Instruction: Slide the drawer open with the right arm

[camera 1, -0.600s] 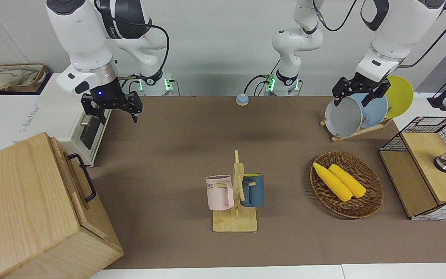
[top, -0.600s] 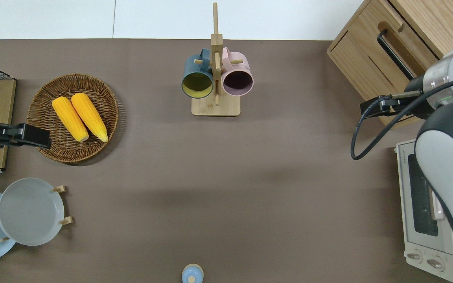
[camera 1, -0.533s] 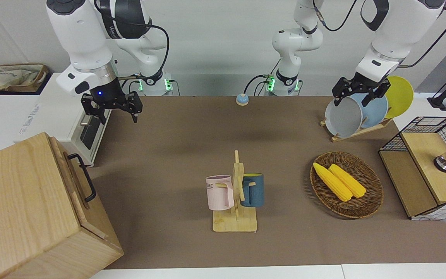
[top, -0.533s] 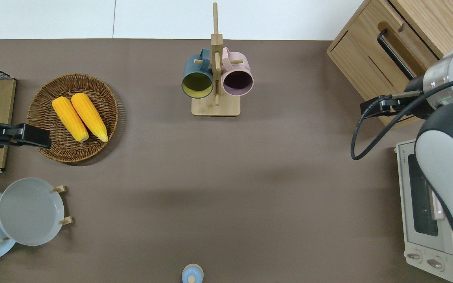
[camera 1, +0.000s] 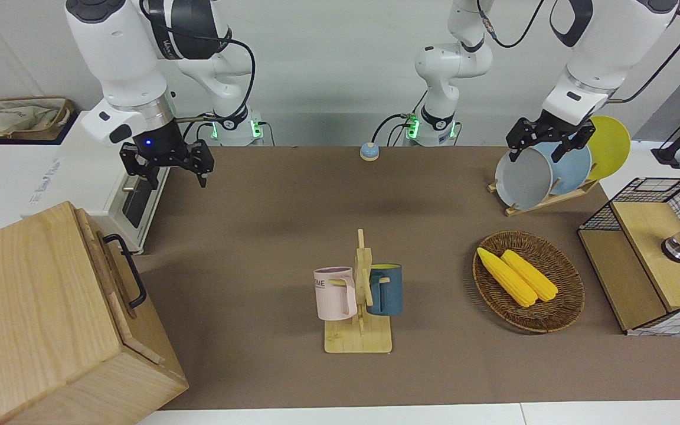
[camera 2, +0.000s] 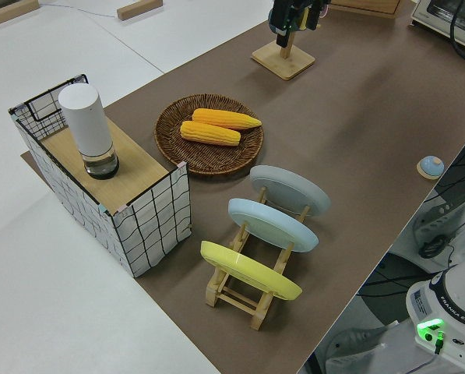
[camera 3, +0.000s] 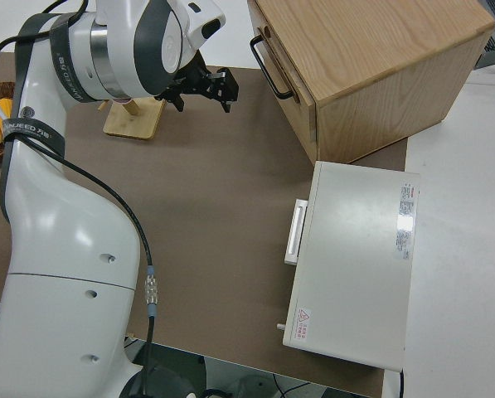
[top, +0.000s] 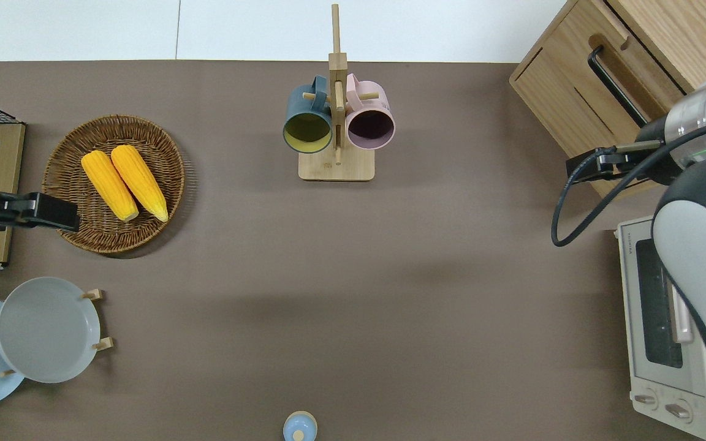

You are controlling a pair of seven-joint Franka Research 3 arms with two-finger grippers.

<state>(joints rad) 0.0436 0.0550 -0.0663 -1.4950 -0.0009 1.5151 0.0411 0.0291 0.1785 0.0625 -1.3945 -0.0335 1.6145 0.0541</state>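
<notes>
Drawer (camera 1: 117,277) shut, light grainy wood, black metal bar handle (camera 1: 128,268) | right gripper (camera 1: 170,171) fingers spread, empty, at drawer's 12 o'clock in front view | left arm parked

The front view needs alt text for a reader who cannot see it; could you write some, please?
The right arm's open hand hangs in the air near the white toaster oven, not touching the closed drawer's black handle; the left arm is parked.
</notes>
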